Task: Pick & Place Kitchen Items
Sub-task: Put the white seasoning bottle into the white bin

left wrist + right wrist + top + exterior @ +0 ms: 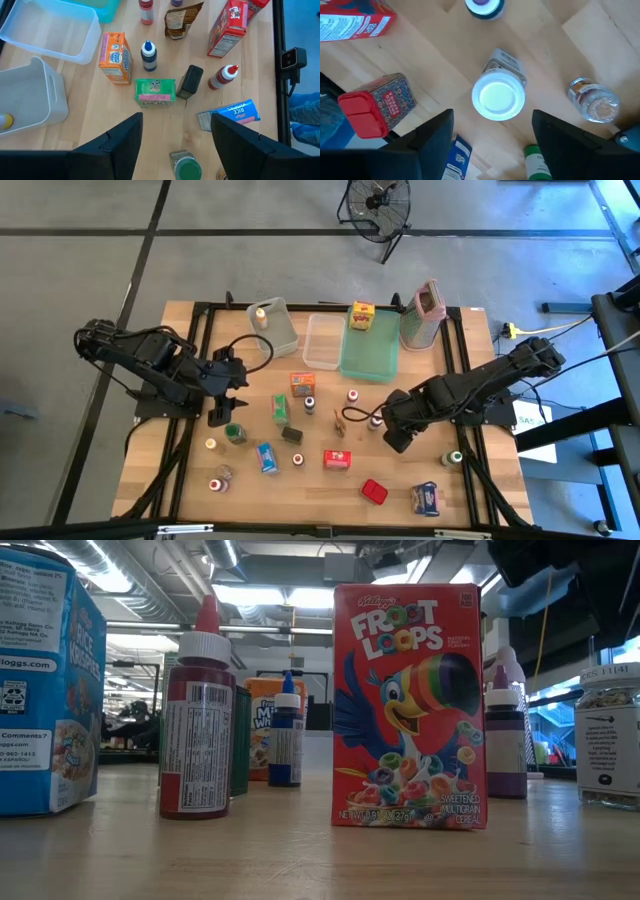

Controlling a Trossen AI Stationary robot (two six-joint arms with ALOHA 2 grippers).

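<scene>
We see our right gripper [490, 132] with jaws wide and empty, a white-capped jar [498, 95] just ahead between them. The left gripper [175, 137] is also open, holding nothing. Only a yellow box [362, 317] sits in the teal tray [372, 365]; most items wait on the surface [480, 490].

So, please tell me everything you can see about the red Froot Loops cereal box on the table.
The Froot Loops box is a small red cardboard cereal box. Its front shows a toucan with a striped beak, coloured cereal rings and white lettering. It stands upright on the wooden table, closed and undamaged as far as can be seen. From above, the box stands in the table's front half, between the two arms, with clear space around it. Nothing touches it but the table.
</scene>
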